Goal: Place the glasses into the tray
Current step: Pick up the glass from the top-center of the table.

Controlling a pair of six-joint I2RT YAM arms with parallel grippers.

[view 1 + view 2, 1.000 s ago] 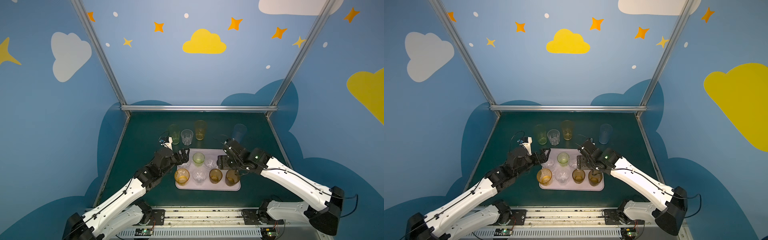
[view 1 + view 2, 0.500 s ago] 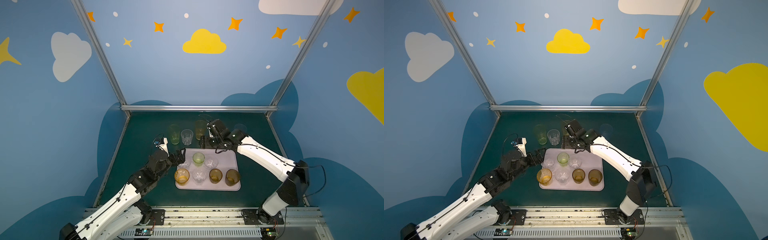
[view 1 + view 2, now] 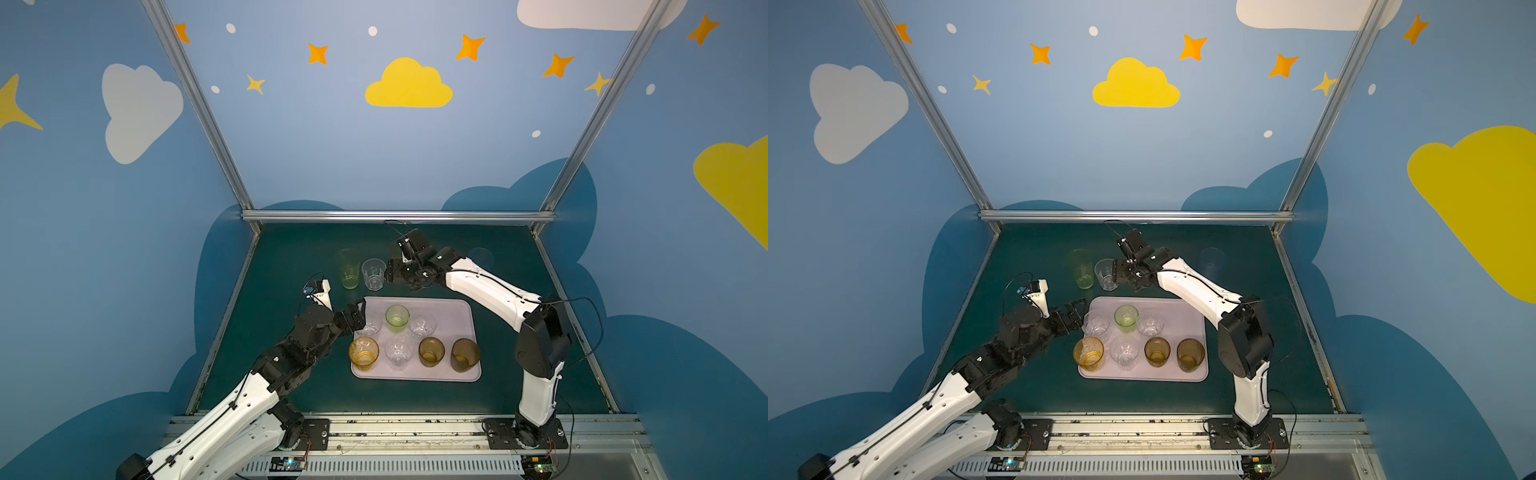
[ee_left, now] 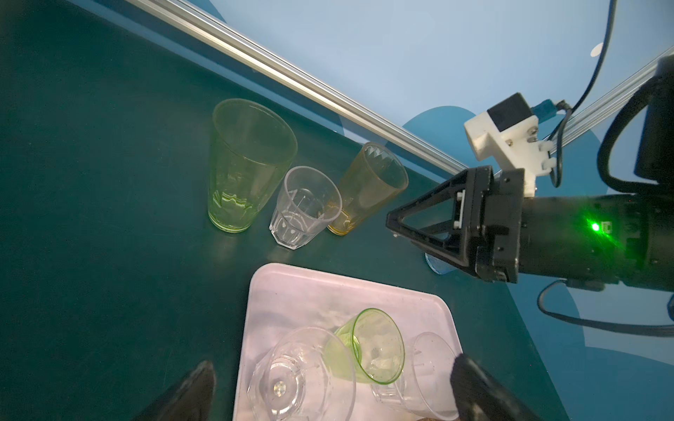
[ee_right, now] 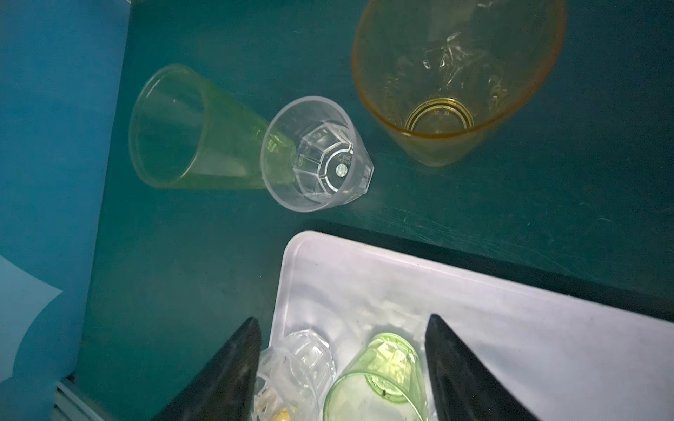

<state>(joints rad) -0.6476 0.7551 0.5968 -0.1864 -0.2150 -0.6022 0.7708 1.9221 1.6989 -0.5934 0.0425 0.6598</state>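
The pale pink tray [image 3: 455, 309] [image 3: 1183, 309] holds several glasses: clear, green, amber and brown. Behind it on the table stand a tall green glass [image 3: 348, 269] [image 4: 244, 164] [image 5: 175, 127], a clear glass [image 3: 373, 273] [image 4: 302, 207] [image 5: 317, 156], a tall amber glass [image 4: 368, 186] [image 5: 456, 80] and a pale blue glass [image 3: 480, 257]. My right gripper [image 3: 390, 272] [image 3: 1120, 272] [image 5: 343, 320] is open and empty, beside the amber glass, hiding it in both top views. My left gripper [image 3: 357, 316] [image 4: 328, 393] is wide open above a clear tray glass [image 4: 302, 375], not touching it.
Blue walls and an aluminium rail [image 3: 397, 216] close off the green table at the back and sides. The right arm's elbow [image 3: 542, 336] stands just right of the tray. A metal rail with the arm bases [image 3: 399, 432] runs along the front.
My right arm has swung from the tray's back right to behind the tray, beside the amber glass, and its jaws have narrowed a little. The left gripper stays open at the tray's far left corner.
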